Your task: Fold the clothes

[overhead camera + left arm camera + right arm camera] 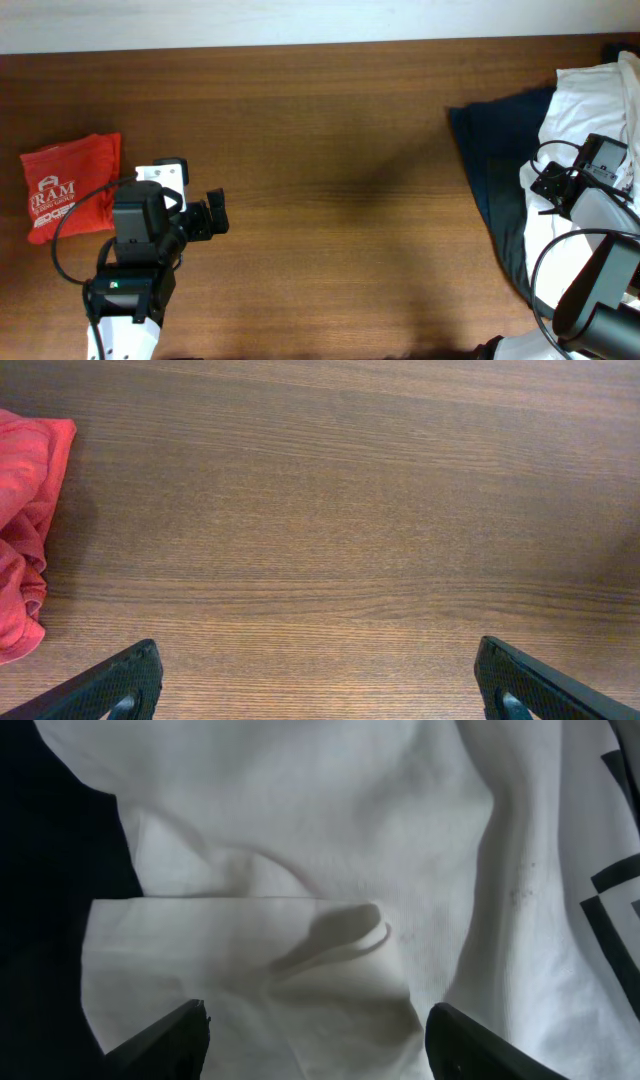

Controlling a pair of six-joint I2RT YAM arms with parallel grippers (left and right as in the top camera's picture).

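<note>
The white T-shirt (585, 105) lies crumpled at the table's right edge, on top of a dark garment. In the right wrist view its creased white cloth (330, 870) fills the frame, with dark print at the right edge (615, 880). My right gripper (315, 1040) is open just above a folded sleeve hem, with cloth between the fingertips but not clamped; in the overhead view it sits over the shirt (552, 185). My left gripper (318, 685) is open and empty over bare wood, at the left of the table (212, 215).
A small folded red shirt with white print (70, 185) lies at the far left, its edge also in the left wrist view (25, 530). A dark navy garment (495, 150) spreads under the white shirt. The brown wooden table (340, 200) fills the middle.
</note>
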